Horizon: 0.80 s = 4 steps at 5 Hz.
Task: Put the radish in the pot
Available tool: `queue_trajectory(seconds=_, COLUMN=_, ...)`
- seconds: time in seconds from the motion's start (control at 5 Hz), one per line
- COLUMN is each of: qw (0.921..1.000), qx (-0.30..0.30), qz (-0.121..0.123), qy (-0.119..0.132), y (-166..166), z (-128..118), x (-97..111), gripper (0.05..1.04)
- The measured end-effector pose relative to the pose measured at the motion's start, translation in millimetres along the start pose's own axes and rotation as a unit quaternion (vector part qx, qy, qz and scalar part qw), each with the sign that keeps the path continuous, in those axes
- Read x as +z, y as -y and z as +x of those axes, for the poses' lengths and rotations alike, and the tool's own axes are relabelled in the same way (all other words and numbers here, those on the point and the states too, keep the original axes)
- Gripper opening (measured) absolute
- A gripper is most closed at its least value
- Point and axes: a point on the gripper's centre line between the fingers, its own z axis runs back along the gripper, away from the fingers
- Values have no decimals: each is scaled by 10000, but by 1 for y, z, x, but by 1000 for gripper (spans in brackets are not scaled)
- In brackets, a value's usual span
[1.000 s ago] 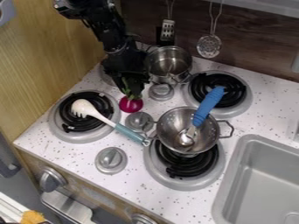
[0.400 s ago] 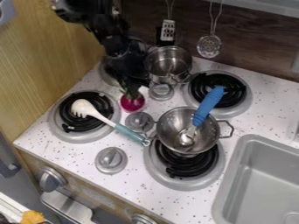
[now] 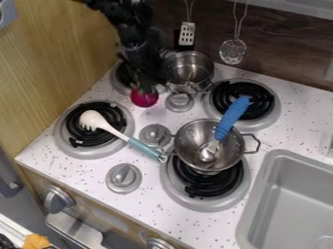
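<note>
Left of the back pot (image 3: 188, 68) and slightly nearer the camera, the radish (image 3: 143, 99) is gripped from above by the end effector (image 3: 145, 88). Both have just risen, so the carry seems underway, the drop still ahead.

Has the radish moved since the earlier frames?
Yes, upward in the view: earlier lower than the uppermost stove knob, the radish is now roughly level with it.
</note>
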Motion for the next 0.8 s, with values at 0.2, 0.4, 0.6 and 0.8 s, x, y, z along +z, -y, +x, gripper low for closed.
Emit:
queue_trajectory(seconds=0.2, qw=9982, qx=-501, qz=244, qy=205, y=-3, z=19, x=6, gripper=108)
queue_trajectory(seconds=0.4, qw=9929, qx=-966, qz=418, qy=547, y=-5, z=55, x=13, gripper=108)
queue_trajectory(seconds=0.6, qw=9897, qx=-1270, qz=348, qy=557, y=-3, z=69, x=4, gripper=108)
queue_trajectory(seconds=0.8, qw=9869, qx=-1535, qz=91, qy=481, y=3, z=75, x=-12, gripper=108)
